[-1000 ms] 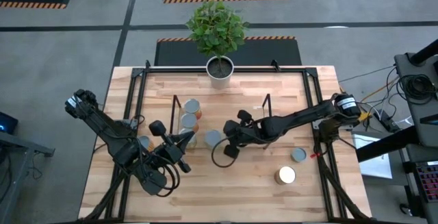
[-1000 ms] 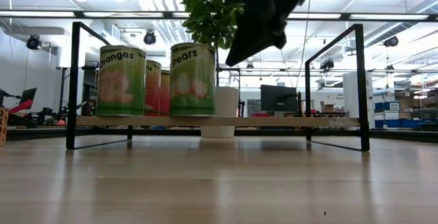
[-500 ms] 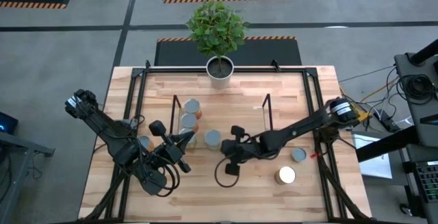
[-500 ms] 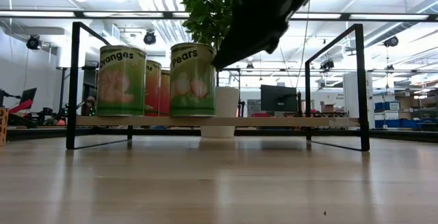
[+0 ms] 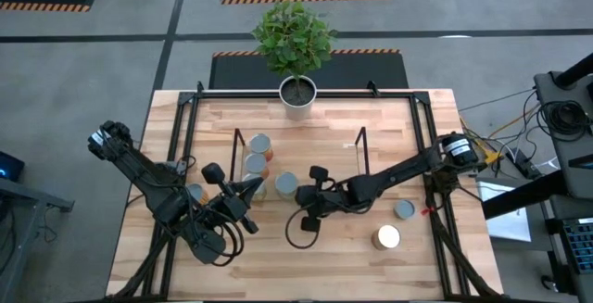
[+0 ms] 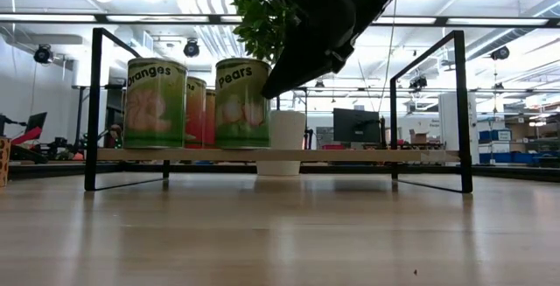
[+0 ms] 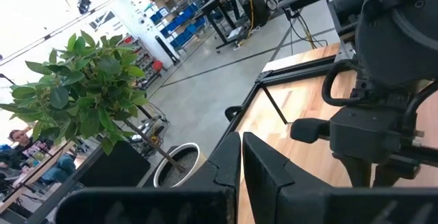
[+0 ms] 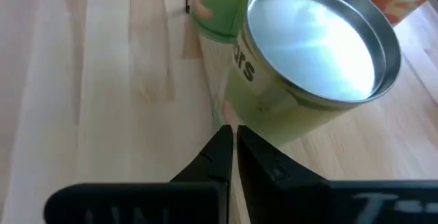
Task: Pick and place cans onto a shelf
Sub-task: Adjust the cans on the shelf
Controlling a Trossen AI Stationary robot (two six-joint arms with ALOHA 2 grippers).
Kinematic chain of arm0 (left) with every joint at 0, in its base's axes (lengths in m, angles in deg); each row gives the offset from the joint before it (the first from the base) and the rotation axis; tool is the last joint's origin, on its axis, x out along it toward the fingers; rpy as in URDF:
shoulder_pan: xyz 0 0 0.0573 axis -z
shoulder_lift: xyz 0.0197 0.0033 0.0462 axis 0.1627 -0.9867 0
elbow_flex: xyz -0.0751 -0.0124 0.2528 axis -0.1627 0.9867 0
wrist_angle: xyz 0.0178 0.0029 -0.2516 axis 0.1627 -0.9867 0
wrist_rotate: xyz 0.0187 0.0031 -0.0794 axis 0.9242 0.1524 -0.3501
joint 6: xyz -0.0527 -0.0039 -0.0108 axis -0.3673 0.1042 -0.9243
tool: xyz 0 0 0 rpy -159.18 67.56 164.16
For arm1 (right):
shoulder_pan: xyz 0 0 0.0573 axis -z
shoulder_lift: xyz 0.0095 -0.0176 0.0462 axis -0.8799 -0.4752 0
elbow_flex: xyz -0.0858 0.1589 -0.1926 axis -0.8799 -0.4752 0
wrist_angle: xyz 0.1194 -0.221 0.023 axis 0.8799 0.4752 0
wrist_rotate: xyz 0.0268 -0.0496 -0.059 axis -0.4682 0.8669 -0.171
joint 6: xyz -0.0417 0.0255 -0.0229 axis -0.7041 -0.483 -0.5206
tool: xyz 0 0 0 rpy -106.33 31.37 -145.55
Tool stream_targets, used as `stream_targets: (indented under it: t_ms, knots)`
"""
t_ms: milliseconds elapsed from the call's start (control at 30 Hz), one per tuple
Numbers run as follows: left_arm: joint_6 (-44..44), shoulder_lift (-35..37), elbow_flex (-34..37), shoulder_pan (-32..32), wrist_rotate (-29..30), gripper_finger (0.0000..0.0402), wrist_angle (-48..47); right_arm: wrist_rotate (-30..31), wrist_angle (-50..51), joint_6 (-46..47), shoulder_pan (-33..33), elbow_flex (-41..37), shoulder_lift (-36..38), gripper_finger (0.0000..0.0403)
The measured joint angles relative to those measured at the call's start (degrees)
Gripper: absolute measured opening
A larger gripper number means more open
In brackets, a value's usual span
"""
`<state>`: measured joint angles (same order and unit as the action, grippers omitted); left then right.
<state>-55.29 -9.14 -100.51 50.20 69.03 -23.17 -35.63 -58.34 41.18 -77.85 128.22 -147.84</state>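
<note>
The right gripper (image 5: 307,192) hangs mid-frame in the high view, jaws shut and empty, just beside the pears can (image 6: 242,102) on the shelf (image 6: 262,155). The left gripper (image 7: 241,157), lower left, is shut and empty. Two more cans (image 5: 404,209) sit lower right on the counter (image 5: 334,257).

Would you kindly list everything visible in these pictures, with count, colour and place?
cans: about seven, silver-grey or whitish tops; four at the shelf's left end, one beside the left arm, two on the table's right part.
shelf: one, black wire ends, light wood board; mid-table.
plant pot: one, white, green plant; table's far edge.
table: one, light wood, black frame.
left gripper: shut, by the shelf's left end.
right gripper: shut, beside the pears can.
</note>
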Motion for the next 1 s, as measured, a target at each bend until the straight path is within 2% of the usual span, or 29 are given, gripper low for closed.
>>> stream_targets:
  t_ms: [300, 600, 1000]
  knots:
    - [0.01, 0.0, 0.0, 0.0, 0.0, 0.0, 0.03, 0.46, 8.03, 0.42, 0.41, 0.0, 1.2, 0.0012]
    - [0.0, 0.0, 0.0, 0.0, 0.0, 0.0, 0.04, 4.56, 7.49, -0.48, 3.49, 0.0, 0.92, 0.0012]
    - [0.0, 0.0, 0.0, -0.02, -0.59, 0.0, -0.73, 4.72, 12.99, -1.35, 2.25, 4.54, 3.49, 0.0012]
